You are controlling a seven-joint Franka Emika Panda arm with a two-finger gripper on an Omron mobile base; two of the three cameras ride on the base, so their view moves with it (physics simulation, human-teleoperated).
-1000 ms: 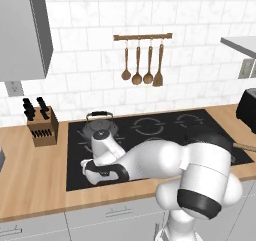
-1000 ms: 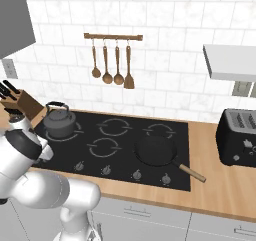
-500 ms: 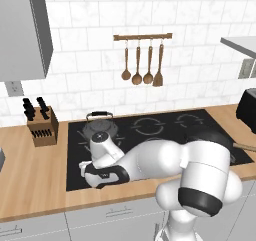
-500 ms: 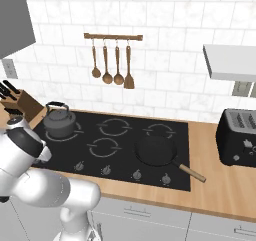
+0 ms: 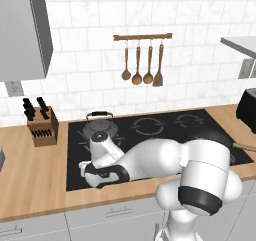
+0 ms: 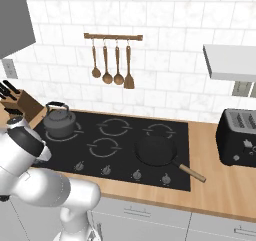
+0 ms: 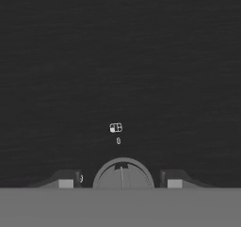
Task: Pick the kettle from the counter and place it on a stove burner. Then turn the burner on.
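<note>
the robot's two-finger gripper (image 7: 120,181) is hanging low over the front left edge of the black glass cooktop (image 5: 75,142), and in the hand view its dark finger tips (image 7: 66,182) are standing on both sides of a small round grey control knob (image 7: 123,174). the jaws are drawing together compared with a second ago, when they were much wider, but a thin gap is still showing on each side of the knob, so they are not yet pinching it. the arm itself is hardly moving between the base views. a little further back, the squat dark grey metal kettle (image 5: 100,127) with the thin arched handle is already sitting on the large grey ring burner (image 6: 75,135) at the back left of the cooktop, no longer on the light brown wooden counter (image 5: 30,175). so the placing part is looking finished, and the robot is probably preparing to grip and turn the knob to switch the burner on.
</note>
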